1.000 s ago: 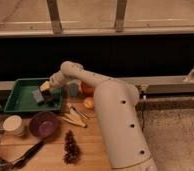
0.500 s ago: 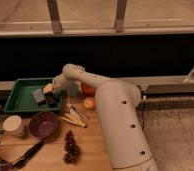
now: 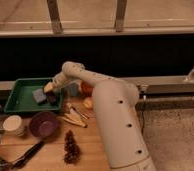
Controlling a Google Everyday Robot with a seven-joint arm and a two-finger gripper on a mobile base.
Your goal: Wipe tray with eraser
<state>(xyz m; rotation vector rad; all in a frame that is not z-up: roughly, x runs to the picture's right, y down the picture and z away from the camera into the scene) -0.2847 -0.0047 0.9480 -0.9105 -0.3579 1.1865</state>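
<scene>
Eraser (image 3: 51,98), a dark block, lies inside the green tray (image 3: 17,97) near its right rim, directly beneath the gripper (image 3: 50,89), which hovers shut just above it.

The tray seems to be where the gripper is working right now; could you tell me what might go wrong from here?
1. The gripper is low over the right part of the green tray, beside a grey-blue block; a sweep could shove that block along instead of the dark eraser.
2. The tray sits near the table's left edge, so a hard push might slide it.
3. The arm passes over an orange fruit and might knock it.
</scene>
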